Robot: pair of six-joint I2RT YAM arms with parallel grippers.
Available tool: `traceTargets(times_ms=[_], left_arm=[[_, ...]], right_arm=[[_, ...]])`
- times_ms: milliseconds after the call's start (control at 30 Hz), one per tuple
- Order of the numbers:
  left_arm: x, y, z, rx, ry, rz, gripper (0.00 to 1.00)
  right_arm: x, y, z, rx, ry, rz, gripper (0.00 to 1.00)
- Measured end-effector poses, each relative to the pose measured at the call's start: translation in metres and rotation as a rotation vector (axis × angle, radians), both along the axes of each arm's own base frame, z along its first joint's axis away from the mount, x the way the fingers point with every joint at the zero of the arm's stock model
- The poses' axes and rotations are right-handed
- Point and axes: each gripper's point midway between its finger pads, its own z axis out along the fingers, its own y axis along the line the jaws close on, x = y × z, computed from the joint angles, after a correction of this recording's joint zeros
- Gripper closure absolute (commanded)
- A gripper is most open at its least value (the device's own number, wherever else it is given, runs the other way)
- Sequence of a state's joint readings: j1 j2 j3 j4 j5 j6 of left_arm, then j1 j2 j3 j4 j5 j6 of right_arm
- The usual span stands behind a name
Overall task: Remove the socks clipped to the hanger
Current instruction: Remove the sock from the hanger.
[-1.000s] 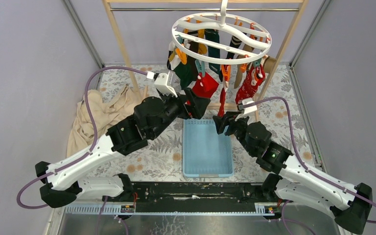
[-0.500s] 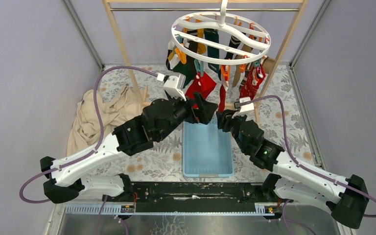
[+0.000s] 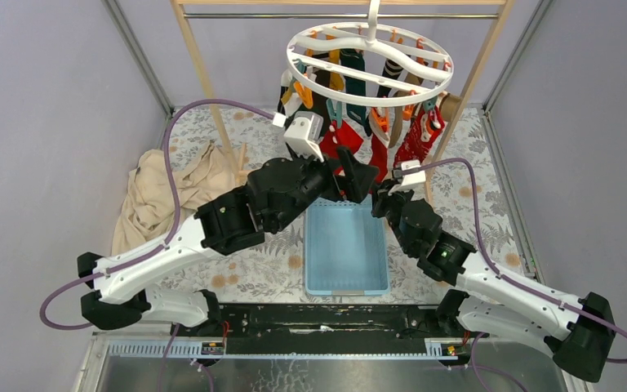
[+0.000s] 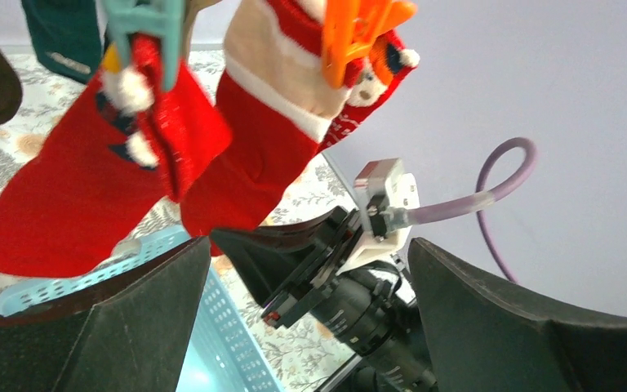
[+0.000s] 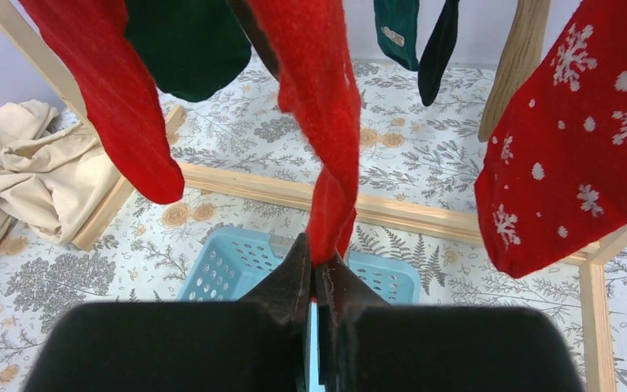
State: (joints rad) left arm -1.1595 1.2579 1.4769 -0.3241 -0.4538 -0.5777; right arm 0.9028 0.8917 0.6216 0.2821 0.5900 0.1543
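Right claw [image 5: 317, 263] has clamped shut on a red sock [image 5: 320, 106].

Above the basket [image 3: 347, 245], itself pale blue perforated plastic, the hanger [image 3: 366, 102] is smooth glossy white plastic, its clip [image 4: 359, 33] shiny orange plastic, and the red sock [image 5: 326, 122] soft, fuzzy matt knit. Behind the basket the rack frame [image 3: 205, 77] is bare pale wood, left of it the beige cloth [image 3: 163, 196] is matt and crumpled, and under it the table cover [image 3: 261, 273] is a matt floral print.
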Motion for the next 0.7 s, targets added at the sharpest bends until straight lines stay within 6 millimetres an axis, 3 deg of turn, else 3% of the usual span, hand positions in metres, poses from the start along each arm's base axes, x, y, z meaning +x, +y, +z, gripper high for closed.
traceTargets(times_ms=[433, 700], left_arm=[[0.004, -0.036, 0.054, -0.038, -0.026, 0.045, 0.04], [0.022, -0.047, 0.051, 0.020, -0.018, 0.133, 0.12]], right_arm=[[-0.007, -0.010, -0.003, -0.061, 0.017, 0.006, 1.00], [-0.005, -0.014, -0.003, -0.104, 0.025, -0.015, 1.00]])
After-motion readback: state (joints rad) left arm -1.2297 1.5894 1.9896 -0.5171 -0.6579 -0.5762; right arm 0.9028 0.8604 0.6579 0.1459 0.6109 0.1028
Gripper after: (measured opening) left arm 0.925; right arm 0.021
